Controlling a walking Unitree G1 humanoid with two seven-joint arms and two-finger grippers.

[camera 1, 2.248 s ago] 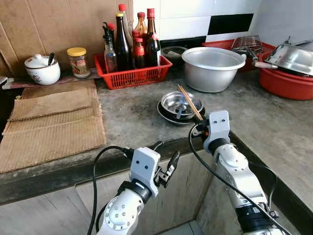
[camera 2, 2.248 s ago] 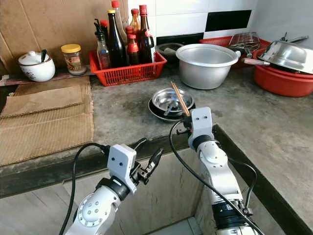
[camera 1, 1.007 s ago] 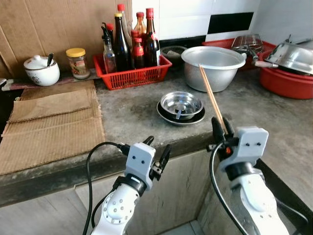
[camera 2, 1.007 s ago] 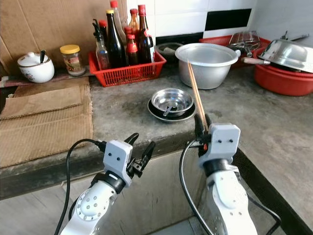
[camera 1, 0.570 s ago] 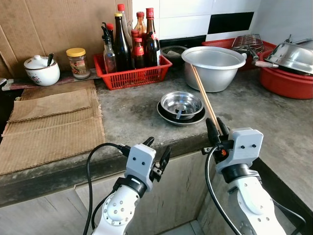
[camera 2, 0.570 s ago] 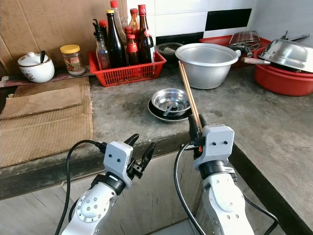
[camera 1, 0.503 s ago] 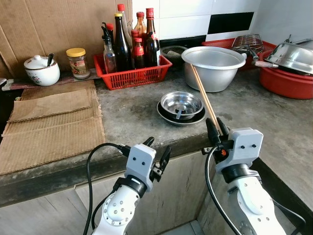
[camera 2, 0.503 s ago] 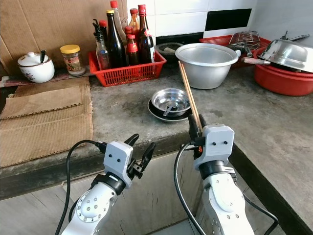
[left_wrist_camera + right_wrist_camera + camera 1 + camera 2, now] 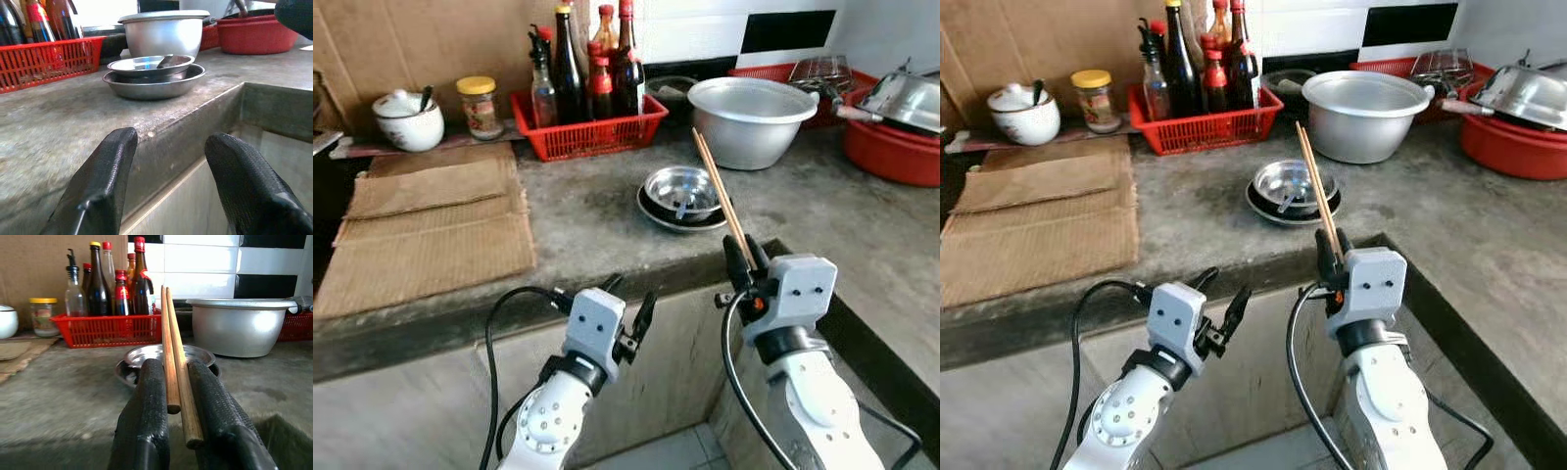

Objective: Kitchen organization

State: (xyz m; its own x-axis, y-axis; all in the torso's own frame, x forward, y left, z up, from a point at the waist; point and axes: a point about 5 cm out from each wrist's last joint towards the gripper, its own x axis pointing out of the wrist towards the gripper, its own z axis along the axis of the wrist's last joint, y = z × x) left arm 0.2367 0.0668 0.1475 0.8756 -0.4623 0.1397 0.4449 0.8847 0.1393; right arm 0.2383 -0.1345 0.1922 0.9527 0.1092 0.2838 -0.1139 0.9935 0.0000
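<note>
My right gripper [image 9: 745,257] was clamped on a pair of wooden chopsticks [image 9: 717,189], held out in front of the counter edge. The sticks lay side by side between the two black fingers [image 9: 151,396], their butt ends stopping between them. They rose tilted up and away from me, tips over the counter near the stacked steel dishes.

My left gripper [image 9: 628,305] hung lower, slightly above counter height and in front of the cabinet face. Its fingers [image 9: 106,161] were spread apart, nothing between them.

On the grey concrete counter [image 9: 587,220]: a small steel bowl [image 9: 680,189] sat in a shallow steel plate [image 9: 656,212], with a spoon or similar utensil lying in the bowl. Behind that stood a large aluminium pot [image 9: 752,119]. To its left, a red plastic basket [image 9: 592,127] held several dark sauce bottles [image 9: 572,54], upright. Further left, against the brown cardboard backing: a glass jar with a yellow lid [image 9: 479,106] and a white ceramic pot [image 9: 409,119] with a handle sticking out of it. Sheets of corrugated cardboard [image 9: 431,235] lay flat on the left part of the counter. At far right, a red basin [image 9: 891,152] carried a steel pan [image 9: 906,96], and a red tray behind held a wire rack [image 9: 824,70].
</note>
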